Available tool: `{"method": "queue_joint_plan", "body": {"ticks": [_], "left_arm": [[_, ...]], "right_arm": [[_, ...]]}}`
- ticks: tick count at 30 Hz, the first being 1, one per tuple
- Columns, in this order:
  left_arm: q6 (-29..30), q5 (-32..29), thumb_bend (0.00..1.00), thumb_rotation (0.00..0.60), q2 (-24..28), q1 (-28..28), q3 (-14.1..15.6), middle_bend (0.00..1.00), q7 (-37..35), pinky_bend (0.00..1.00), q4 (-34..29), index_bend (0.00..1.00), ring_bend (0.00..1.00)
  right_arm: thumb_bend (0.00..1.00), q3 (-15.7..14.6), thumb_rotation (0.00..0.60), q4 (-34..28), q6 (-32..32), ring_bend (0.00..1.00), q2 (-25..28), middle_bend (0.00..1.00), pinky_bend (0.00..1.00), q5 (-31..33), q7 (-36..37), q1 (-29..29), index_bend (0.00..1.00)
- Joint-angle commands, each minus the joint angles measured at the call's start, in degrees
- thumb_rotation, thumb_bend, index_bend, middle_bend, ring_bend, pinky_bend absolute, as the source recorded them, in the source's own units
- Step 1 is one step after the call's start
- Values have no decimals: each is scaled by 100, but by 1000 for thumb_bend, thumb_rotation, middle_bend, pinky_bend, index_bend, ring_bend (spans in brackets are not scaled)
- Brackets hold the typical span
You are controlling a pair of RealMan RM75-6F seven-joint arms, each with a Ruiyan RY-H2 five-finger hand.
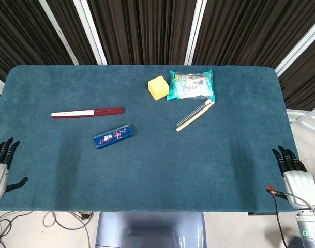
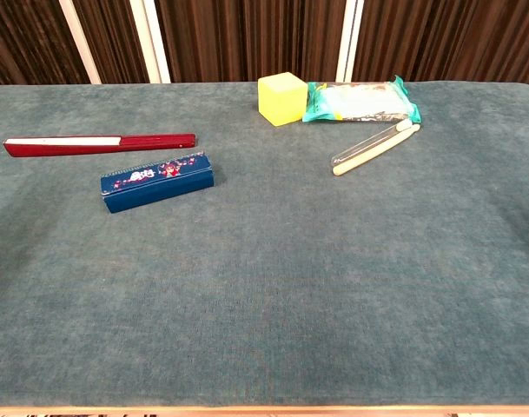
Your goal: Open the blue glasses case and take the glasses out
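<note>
- The left hand (image 1: 2, 168) is at the left edge of the table (image 1: 198, 170), fingers apart, holding nothing.
- One red folded fan (image 1: 87, 112) lies far left.
- One blue glasses case (image 1: 113, 136) lies just below the fan, lid closed. No glasses are visible; I judge the task is not started, so opening and taking out are left.
- One yellow block (image 1: 158, 87), one snack bag (image 1: 191, 86), one pair of chopsticks (image 1: 195, 115).
- The right hand (image 1: 293, 173) is at the right edge, also empty, fingers spread.
</note>
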Motion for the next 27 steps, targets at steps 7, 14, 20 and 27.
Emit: {"method": "queue_joint_plan", "body": {"ticks": [7, 14, 20, 27], "left_arm": [[-28, -30, 107, 600, 9, -7, -4, 0, 4, 4, -11, 0, 0], [-91, -118, 107, 600, 0, -23, -26, 0, -6, 4, -31, 0, 0], [-134, -81, 107, 600, 26, -47, -2, 0, 8, 5, -74, 0, 0], [-128, -101, 107, 600, 36, -35, 7, 0, 54, 6, -109, 0, 0]], "right_arm": [[200, 7, 600, -5, -2, 0, 0, 0, 229, 8, 19, 0, 0], [201, 16, 600, -2, 14, 0, -22, 0, 230, 20, -4, -5, 0], [200, 32, 600, -20, 48, 0, 17, 0, 229, 68, 44, -40, 0], [200, 15, 600, -3, 32, 0, 21, 0, 230, 22, 68, -28, 0]]}}
